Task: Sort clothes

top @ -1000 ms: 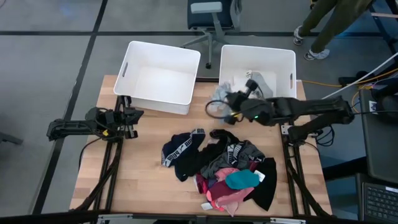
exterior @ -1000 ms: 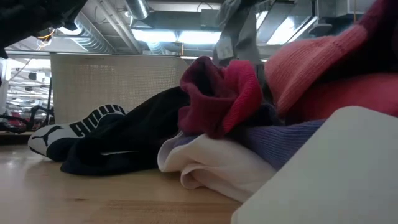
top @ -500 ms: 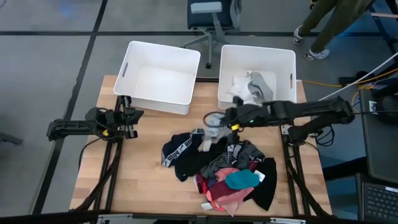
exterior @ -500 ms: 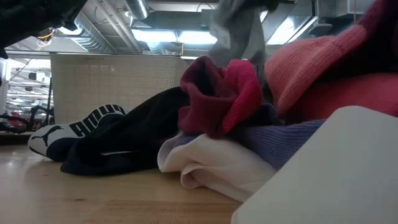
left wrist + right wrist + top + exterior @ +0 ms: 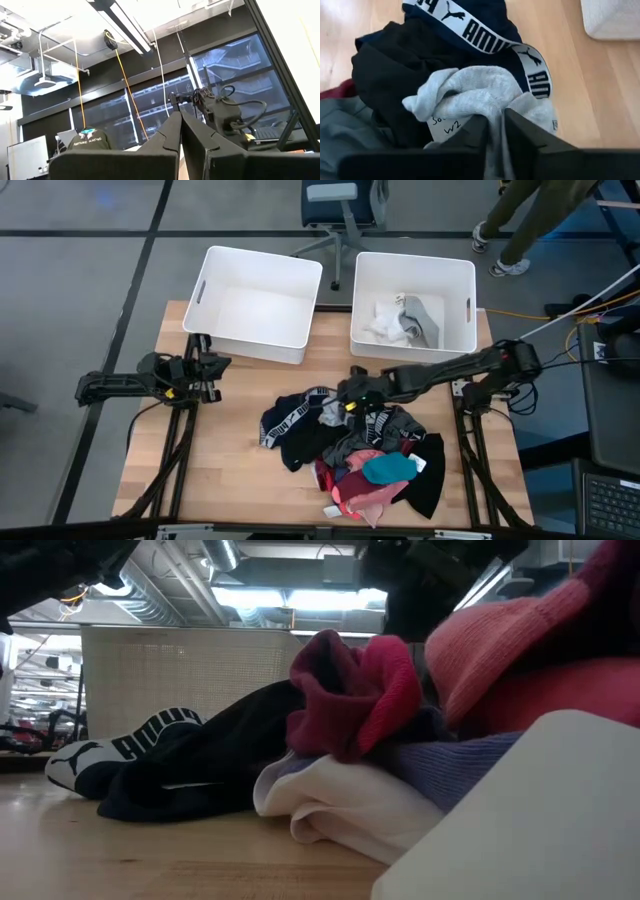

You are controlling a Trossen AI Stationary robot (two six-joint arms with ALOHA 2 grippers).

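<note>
Releasing grey garment (image 5: pixel 470 97), right fingers (image 5: pixel 520 132) over pile.

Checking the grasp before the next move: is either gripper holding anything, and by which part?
The right gripper is releasing the grey garment at a fold near its labelled edge, low over the pile. The left gripper, shut, holds nothing.

Grey garment (image 5: pixel 470 95), white-banded navy one (image 5: pixel 485 30)

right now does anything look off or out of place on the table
Nothing looks damaged or spilled. The clothes pile is an unsorted heap, the left bin looks empty, and the right pincer is releasing a grey garment over the heap.
</note>
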